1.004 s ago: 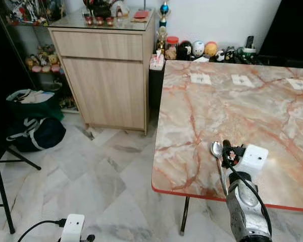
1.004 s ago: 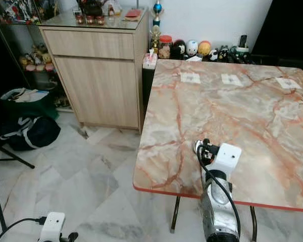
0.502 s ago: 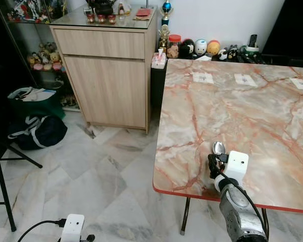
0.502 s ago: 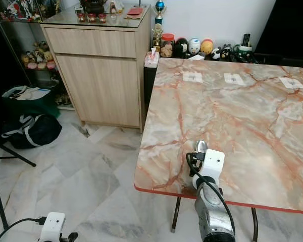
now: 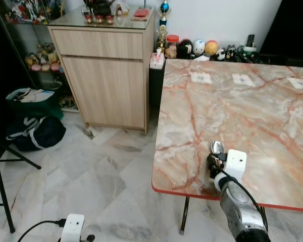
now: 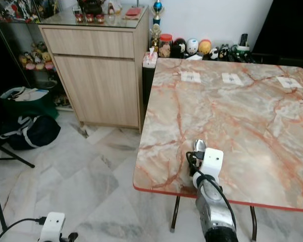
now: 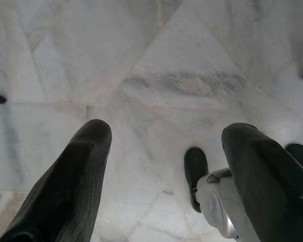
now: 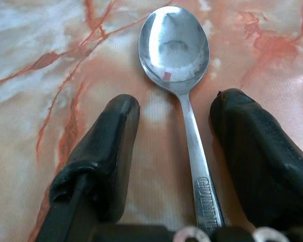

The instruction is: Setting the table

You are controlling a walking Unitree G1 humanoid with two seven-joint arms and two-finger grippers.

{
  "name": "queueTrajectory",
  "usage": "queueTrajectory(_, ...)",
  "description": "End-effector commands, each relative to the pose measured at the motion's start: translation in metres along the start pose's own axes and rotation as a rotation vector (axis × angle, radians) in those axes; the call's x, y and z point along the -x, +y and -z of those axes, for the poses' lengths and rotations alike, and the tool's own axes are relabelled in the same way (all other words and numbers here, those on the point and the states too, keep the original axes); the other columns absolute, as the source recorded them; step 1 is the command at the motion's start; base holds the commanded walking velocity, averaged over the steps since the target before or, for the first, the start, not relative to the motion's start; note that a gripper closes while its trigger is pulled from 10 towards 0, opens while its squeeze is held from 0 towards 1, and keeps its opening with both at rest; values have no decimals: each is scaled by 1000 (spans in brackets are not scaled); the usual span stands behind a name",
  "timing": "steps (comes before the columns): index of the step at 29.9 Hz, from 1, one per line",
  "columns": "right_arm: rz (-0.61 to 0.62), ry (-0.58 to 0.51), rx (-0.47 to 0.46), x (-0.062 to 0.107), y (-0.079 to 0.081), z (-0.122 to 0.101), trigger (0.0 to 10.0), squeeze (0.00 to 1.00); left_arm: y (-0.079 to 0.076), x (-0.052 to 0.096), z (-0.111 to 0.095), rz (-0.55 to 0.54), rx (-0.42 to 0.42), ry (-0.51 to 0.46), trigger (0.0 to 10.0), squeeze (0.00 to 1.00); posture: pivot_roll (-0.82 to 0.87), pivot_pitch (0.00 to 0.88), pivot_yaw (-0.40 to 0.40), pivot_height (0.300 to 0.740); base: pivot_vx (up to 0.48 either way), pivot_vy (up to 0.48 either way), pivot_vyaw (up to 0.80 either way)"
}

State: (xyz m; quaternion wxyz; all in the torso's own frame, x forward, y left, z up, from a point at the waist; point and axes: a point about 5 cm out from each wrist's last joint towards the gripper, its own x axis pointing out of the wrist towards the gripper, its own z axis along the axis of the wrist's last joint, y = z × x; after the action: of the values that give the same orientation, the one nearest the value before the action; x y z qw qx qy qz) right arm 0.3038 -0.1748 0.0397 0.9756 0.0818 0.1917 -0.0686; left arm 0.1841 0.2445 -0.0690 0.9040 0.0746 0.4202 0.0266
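Item 1, L claw (image 7: 164, 176): I see it hanging idle over the marble floor (image 7: 156, 75), fingers spread wide, nothing between them. Well apart from the work; not the arm for this job.

Item 2, spoon (image 8: 181, 75): steel, lying flat on the marble-pattern counter (image 5: 252, 111), near the front edge at the robot's R side. Bowl faces up and points away from the robot; handle runs back toward the wrist. Long axis lines up w/ the claw's own fingers, approx. straight down the middle of the gap.

Item 3, R claw (image 8: 175, 166): low at the counter, fingers apart, one on each side of the handle. In the wrist view I see bare counter between the handle and each finger, so not gripped. Bowl sits just past the fingertips (image 8: 122, 108).

Key relation: spoon lies dead ahead of the R claw, handle lengthwise between the fingers. My read: claw has just come down around the spoon to pick it up; closing the fingers should grip it by the handle.
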Motion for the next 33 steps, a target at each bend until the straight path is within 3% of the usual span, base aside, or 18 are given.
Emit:
queueTrajectory(1, 3, 60, -8, -2, -4, 9, 10000, 0, 1, 1, 5, -3, 6, 25, 10000, 0, 111, 10, -35, 740, 0, 0, 0)
queueTrajectory(4, 3, 61, -9, -3, -3, 8, 10000, 0, 1, 1, 5, -2, 5, 26, 10000, 0, 113, 11, -34, 740, 0, 0, 0)
queueTrajectory(5, 1, 58, -12, -4, -2, 6, 1765, 0, 1, 1, 6, -1, 5, 28, 10000, 0, 116, 12, -35, 740, 0, 0, 0)
queueTrajectory(6, 1, 58, -12, -4, -2, 6, 1765, 0, 1, 1, 6, -1, 5, 28, 10000, 0, 116, 12, -35, 740, 0, 0, 0)
queueTrajectory(7, -5, 54, -15, -5, 0, 5, 0, 0, 1, 1, 6, -1, 7, 30, 10000, 0, 116, 12, -35, 740, 0, 0, 0)
queueTrajectory(23, -17, 54, -13, -8, 2, 5, 0, 0, 0, 2, 9, 4, 6, 44, 10000, 0, 116, 13, -35, 740, 0, 0, 0)
queueTrajectory(26, -13, 16, 38, -8, 3, -3, 0, 0, -1, 1, 9, 6, 6, 45, 10000, 0, 118, 11, -36, 740, 0, 0, 0)
queueTrajectory(33, -26, 6, 34, -9, 6, -5, 0, 0, -1, 1, 9, 6, 3, 47, 10000, 0, 118, 11, -36, 740, 0, 0, 0)
